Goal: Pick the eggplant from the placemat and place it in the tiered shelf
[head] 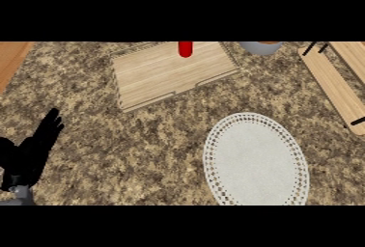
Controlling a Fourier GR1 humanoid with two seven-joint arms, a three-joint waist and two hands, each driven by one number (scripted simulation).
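Note:
A white oval placemat (257, 161) with a lacy rim lies on the speckled counter at the lower right, and nothing rests on it. No eggplant shows anywhere in the head view. The tiered shelf (333, 83), made of light wooden slats on black posts, stands at the right edge and is partly cut off. My left hand (32, 152) rests at the lower left edge with its fingers straight and pointing up, holding nothing. My right hand is out of the view.
A wooden board (171, 70) lies at the top centre with a red object (185, 48) at its far edge. A grey vessel (260, 47) sits at the top right. A wooden strip (10, 60) borders the counter's upper left.

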